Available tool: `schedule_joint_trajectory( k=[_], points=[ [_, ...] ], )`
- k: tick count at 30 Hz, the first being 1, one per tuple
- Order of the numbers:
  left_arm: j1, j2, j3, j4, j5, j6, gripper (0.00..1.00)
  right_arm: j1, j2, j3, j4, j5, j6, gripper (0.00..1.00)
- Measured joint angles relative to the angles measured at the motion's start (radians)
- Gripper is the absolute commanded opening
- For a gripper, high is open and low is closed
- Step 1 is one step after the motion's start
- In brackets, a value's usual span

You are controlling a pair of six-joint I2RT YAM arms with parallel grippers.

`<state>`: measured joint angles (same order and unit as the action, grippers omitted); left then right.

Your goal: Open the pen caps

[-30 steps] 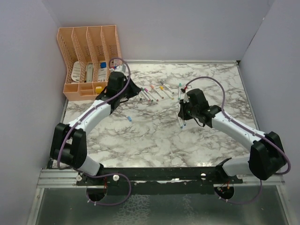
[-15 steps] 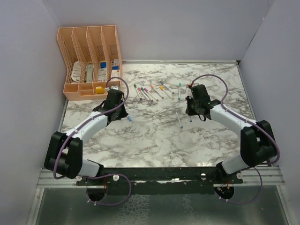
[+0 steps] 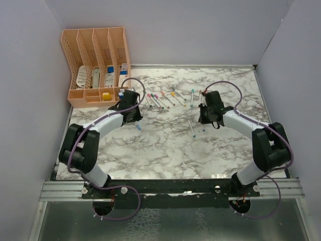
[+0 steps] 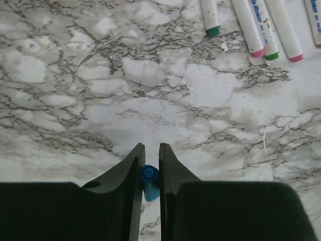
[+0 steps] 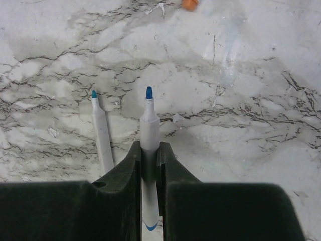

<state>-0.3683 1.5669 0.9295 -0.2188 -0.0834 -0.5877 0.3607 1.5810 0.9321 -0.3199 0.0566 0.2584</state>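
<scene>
A: Looking at the left gripper (image 4: 149,165), it's clamped on a stubby blue plastic pen cap (image 4: 149,179) above the marble table (image 4: 165,100).

B: Yep, right gripper (image 5: 149,150) is pinching the uncapped slim white-grey blue-tipped pen (image 5: 149,125).

Blue cap (image 4: 149,176); white pen (image 5: 149,131), blue tip; grey-veined white marble table (image 3: 165,145); peach organiser (image 3: 95,63).

Flat white marble-patterned tabletop with grey veins (image 3: 165,145). Peach plastic slotted organiser (image 3: 95,65) at far left corner. Row of slim white-grey marker pens with coloured caps (image 3: 163,98) at far centre, lying side by side. Lone uncapped white pen with blue tip (image 3: 191,128) nearer centre. Small orange cap (image 5: 190,4) on marble
</scene>
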Motion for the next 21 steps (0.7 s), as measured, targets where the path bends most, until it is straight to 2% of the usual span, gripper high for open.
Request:
schedule_joint_trajectory(
  k=[10,21],
  points=[
    [-0.052,0.188,0.112,0.024,0.016,0.0,0.0,0.0,0.025,-0.003,0.016,-0.031,0.007,0.01],
    [-0.06,0.227,0.126,0.029,0.019,0.006,0.0,0.0,0.025,-0.028,0.03,-0.047,0.011,0.01]
  ],
)
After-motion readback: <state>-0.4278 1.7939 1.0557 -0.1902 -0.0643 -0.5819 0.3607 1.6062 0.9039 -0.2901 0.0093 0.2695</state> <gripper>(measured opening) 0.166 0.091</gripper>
